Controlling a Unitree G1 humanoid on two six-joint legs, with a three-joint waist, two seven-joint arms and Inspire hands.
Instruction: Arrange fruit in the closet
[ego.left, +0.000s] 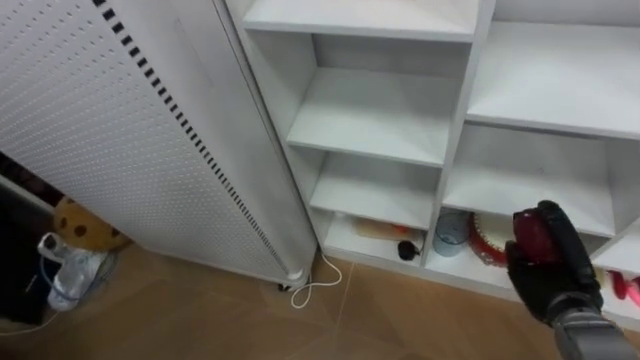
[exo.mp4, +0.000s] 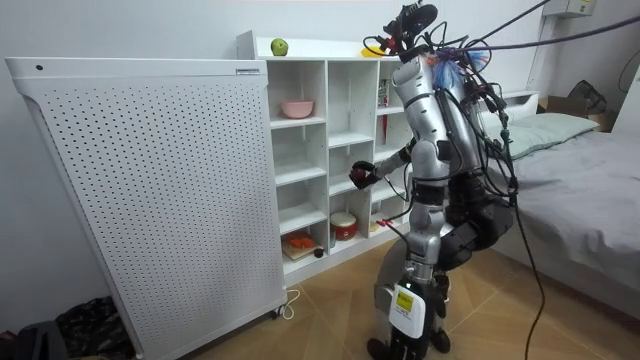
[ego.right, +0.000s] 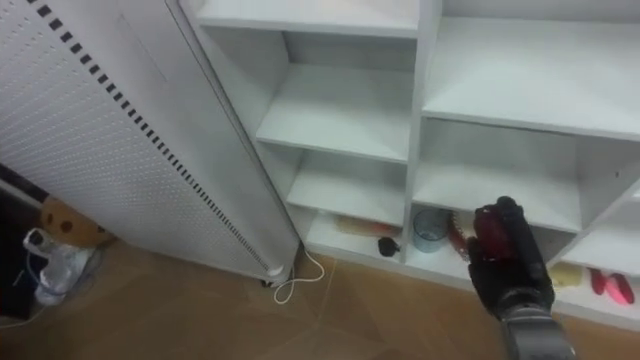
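I stand facing a white closet of open shelves (ego.left: 375, 115), (exo.mp4: 300, 140). My right hand (ego.left: 552, 275), (ego.right: 512, 270) comes in from the lower right, its fingers curled round a dark red fruit (ego.left: 533, 238), (ego.right: 492, 232). It hangs in front of the lower shelves, just outside their front edge. In the room view the same hand (exo.mp4: 362, 178) holds the fruit at about mid height of the closet. A green apple (exo.mp4: 279, 47) lies on the closet's top.
A tall white perforated panel (ego.left: 120, 130) stands to the left of the shelves. The bottom compartments hold a blue cup (ego.left: 451, 232), a red round container (ego.left: 488, 240) and a small black thing (ego.left: 407, 250). A pink bowl (exo.mp4: 296, 107) sits higher up. A bed (exo.mp4: 580, 170) stands behind me.
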